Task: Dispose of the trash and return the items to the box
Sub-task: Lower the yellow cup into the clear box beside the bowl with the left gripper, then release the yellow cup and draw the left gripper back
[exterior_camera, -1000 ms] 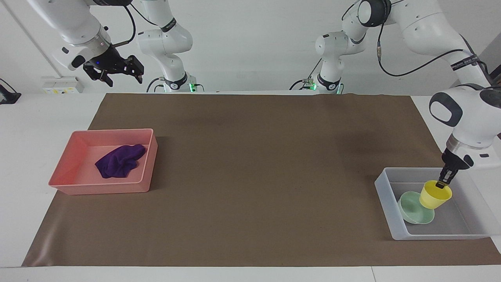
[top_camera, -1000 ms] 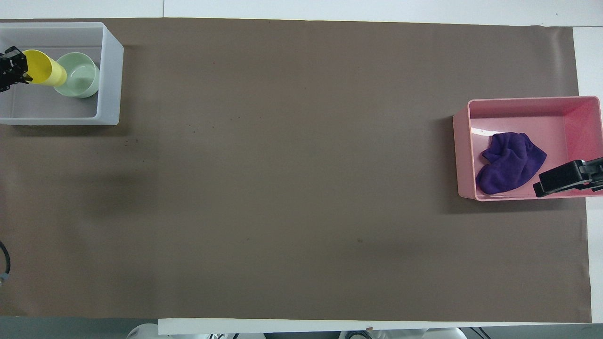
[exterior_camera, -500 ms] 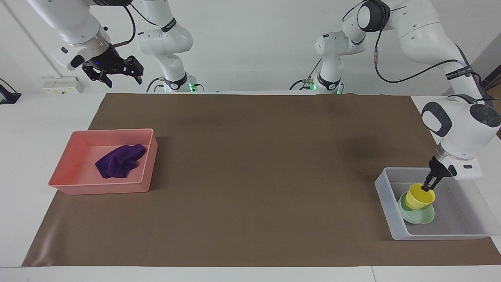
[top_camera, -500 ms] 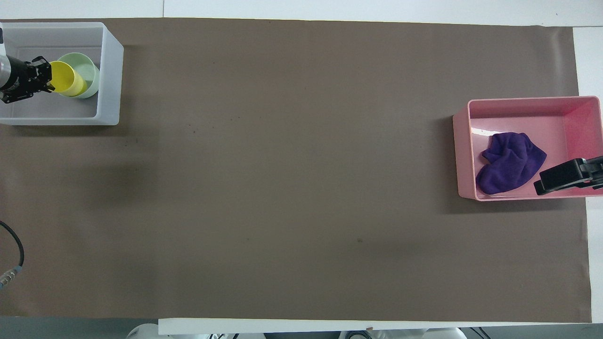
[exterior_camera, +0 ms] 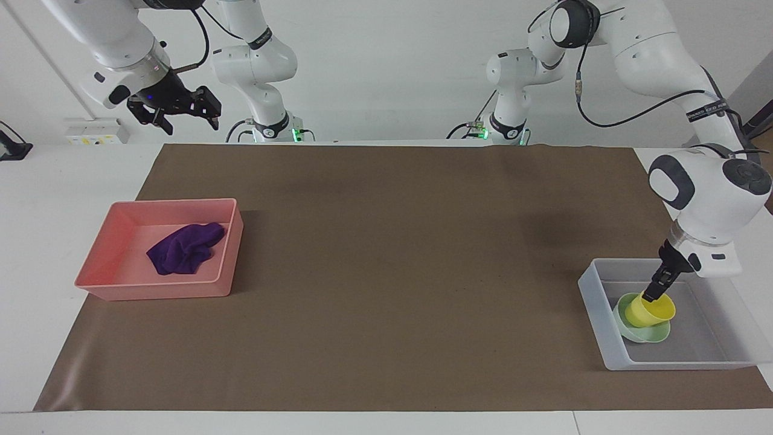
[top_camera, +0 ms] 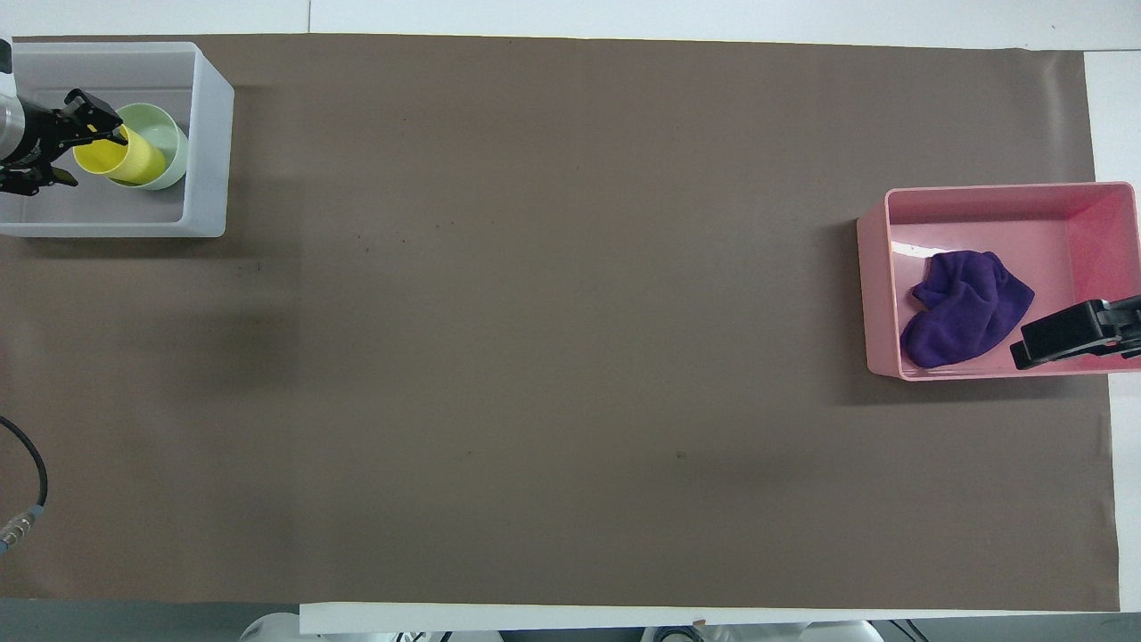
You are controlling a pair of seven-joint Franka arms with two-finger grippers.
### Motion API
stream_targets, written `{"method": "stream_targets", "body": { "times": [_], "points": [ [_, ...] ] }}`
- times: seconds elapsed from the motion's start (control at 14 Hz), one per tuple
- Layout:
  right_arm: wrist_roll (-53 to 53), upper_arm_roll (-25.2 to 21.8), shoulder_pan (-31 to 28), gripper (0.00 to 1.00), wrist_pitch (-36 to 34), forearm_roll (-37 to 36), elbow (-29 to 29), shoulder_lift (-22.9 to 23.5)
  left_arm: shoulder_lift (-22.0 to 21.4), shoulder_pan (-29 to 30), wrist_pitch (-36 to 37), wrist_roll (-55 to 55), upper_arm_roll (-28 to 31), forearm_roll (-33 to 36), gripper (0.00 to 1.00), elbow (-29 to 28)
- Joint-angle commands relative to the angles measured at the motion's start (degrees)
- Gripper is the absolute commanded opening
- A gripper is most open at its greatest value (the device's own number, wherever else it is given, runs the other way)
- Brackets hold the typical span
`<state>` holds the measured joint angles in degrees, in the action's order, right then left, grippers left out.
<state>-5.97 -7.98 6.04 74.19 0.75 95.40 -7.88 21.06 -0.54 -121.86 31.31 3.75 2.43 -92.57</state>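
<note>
The yellow cup (exterior_camera: 652, 311) (top_camera: 120, 159) rests tilted in the mint-green bowl (exterior_camera: 649, 334) (top_camera: 171, 147), inside the clear box (exterior_camera: 610, 344) (top_camera: 209, 134) at the left arm's end of the table. My left gripper (exterior_camera: 655, 293) (top_camera: 96, 160) hangs open at the cup's rim, its fingers spread on either side of it. The purple cloth (exterior_camera: 181, 249) (top_camera: 967, 308) lies crumpled in the pink tub (exterior_camera: 157, 289) (top_camera: 872, 285) at the right arm's end. My right gripper (exterior_camera: 181, 118) (top_camera: 1065, 337) waits open, raised high over the pink tub.
A brown mat (exterior_camera: 386, 272) (top_camera: 553, 339) covers the table between the two tubs. A cable (top_camera: 22, 499) shows at the mat's edge near the left arm.
My left gripper lowered the yellow cup into the green bowl and opened. The cup now leans in the bowl by itself. The right arm has hardly moved.
</note>
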Motion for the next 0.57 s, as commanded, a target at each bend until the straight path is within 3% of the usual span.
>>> {"method": "stream_targets", "body": {
  "times": [0.0,0.21,0.36,0.5],
  "points": [
    [-0.98,0.24,-0.68,1.0,0.95,-0.49,1.01,-0.64,-6.98,-5.33,10.9,-0.46,0.65,1.17,1.0,-0.51],
    [-0.98,0.24,-0.68,1.0,1.04,-0.49,0.92,-0.55,-17.32,-9.3,21.72,-5.1,0.39,1.09,1.0,-4.97],
    [-1.06,0.24,-0.68,1.0,0.95,-0.49,0.92,-0.55,-24.28,-9.4,26.04,-13.77,0.3,1.09,1.0,-7.1],
    [-0.98,0.24,-0.68,1.0,1.04,-0.49,1.01,-0.55,-25.89,-8.52,30.35,-28.34,1.0,1.09,1.0,-4.4]
  ]
}}
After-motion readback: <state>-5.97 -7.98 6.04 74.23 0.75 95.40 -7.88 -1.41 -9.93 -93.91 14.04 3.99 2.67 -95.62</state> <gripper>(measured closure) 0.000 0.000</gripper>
